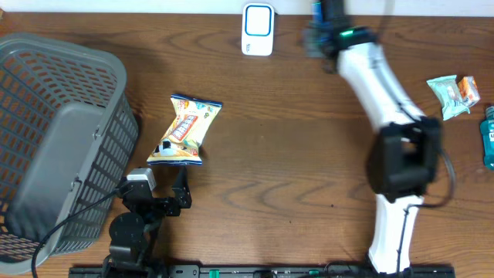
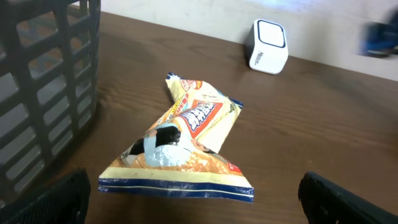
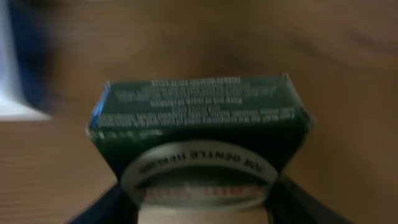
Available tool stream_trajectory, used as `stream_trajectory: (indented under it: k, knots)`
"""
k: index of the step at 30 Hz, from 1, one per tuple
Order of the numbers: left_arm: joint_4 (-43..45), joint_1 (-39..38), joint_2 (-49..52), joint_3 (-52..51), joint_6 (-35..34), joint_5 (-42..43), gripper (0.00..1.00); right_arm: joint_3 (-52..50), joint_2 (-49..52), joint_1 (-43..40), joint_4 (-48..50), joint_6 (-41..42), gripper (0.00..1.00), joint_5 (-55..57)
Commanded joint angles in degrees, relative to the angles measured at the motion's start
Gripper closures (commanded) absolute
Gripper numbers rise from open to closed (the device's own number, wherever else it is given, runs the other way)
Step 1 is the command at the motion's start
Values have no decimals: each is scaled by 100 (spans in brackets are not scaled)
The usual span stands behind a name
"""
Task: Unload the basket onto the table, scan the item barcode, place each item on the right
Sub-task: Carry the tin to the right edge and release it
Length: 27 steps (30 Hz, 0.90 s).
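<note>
A dark green box [image 3: 199,118] with small white print fills the right wrist view, and my right gripper [image 3: 199,205] is shut on its near end, one dark finger on each side. In the overhead view the right gripper [image 1: 318,37] is stretched to the table's far edge, just right of the white scanner [image 1: 257,29] with its blue outline; the box is mostly hidden under the wrist there. My left gripper [image 1: 164,184] stands open near the front edge with nothing between its fingers [image 2: 56,199]. No barcode is legible in any view.
A yellow and blue snack bag [image 1: 185,130] lies flat just beyond the left gripper. A grey mesh basket [image 1: 54,139] takes up the left side. Two small packets [image 1: 453,94] and a blue bottle [image 1: 488,135] sit at the right edge.
</note>
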Motion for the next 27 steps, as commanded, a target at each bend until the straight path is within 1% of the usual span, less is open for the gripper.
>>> stream_trajectory:
  k: [1,4,8,10,11,12,13,14,15,16,19,22,25,27]
  knots:
    - [-118,28,-9,-96,-13,50,2,4,-50,-868,-874,-42,94,389]
    - [-118,28,-9,-96,-13,50,2,-140,90,-1508,-1180,-42,93,387]
    - [-118,28,-9,-96,-13,50,2,-481,289,-2262,-1086,-42,90,107]
    - [-118,28,-9,-96,-13,50,2,-645,400,-2614,-1093,-39,86,63]
    - [-118,28,-9,-96,-13,50,2,-691,420,-2697,-1082,-39,82,66]
    - [-118,28,-9,-96,-13,50,2,-737,435,-2785,-1071,-39,67,68]
    - [-118,28,-9,-96,-13,50,2,-756,435,-2848,-1069,-39,35,68]
    - [-118,28,-9,-96,-13,50,2,-754,435,-2918,-1073,-37,18,66]
    - [-118,28,-9,-96,-13,50,2,-741,407,-2966,-1104,-31,5,59]
    - [-118,28,-9,-96,-13,50,2,-713,345,-3010,-1169,92,1,44]
    - [-118,28,-9,-96,-13,50,2,-597,66,-3016,-1381,385,1,-273]
    - [-118,28,-9,-96,-13,50,2,-555,-369,-2898,-1445,544,1,-1394]
    - [-118,28,-9,-96,-13,50,2,-557,-758,-2616,-1517,1025,1,-2739]
    - [-118,28,-9,-96,-13,50,2,-557,-868,-2356,-1547,1307,1,-3327]
